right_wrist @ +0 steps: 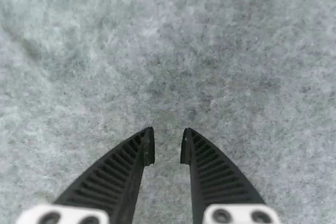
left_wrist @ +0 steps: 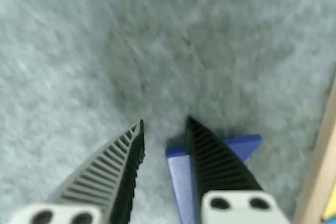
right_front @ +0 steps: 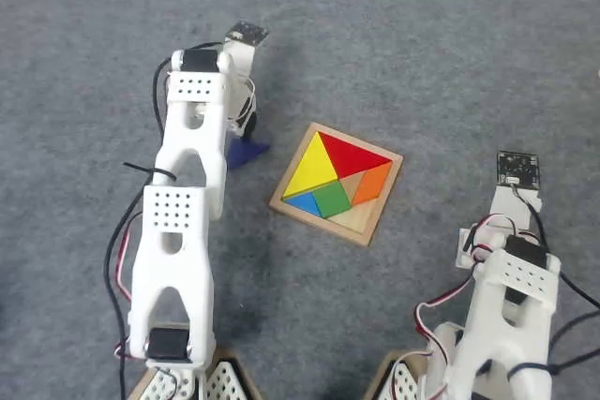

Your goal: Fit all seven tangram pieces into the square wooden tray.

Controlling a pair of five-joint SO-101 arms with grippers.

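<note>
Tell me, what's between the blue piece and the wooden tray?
Nothing but bare grey carpet. In the high view, the blue tangram piece lies apart from the square wooden tray, with an open gap between them.

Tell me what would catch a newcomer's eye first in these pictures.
The wooden tray in the middle of the grey mat stands out first, packed with bright coloured pieces in red, yellow, orange, green and blue. Next comes a dark blue piece lying outside it on the mat, to the tray's left in the overhead view, right beside the open left gripper.
</note>
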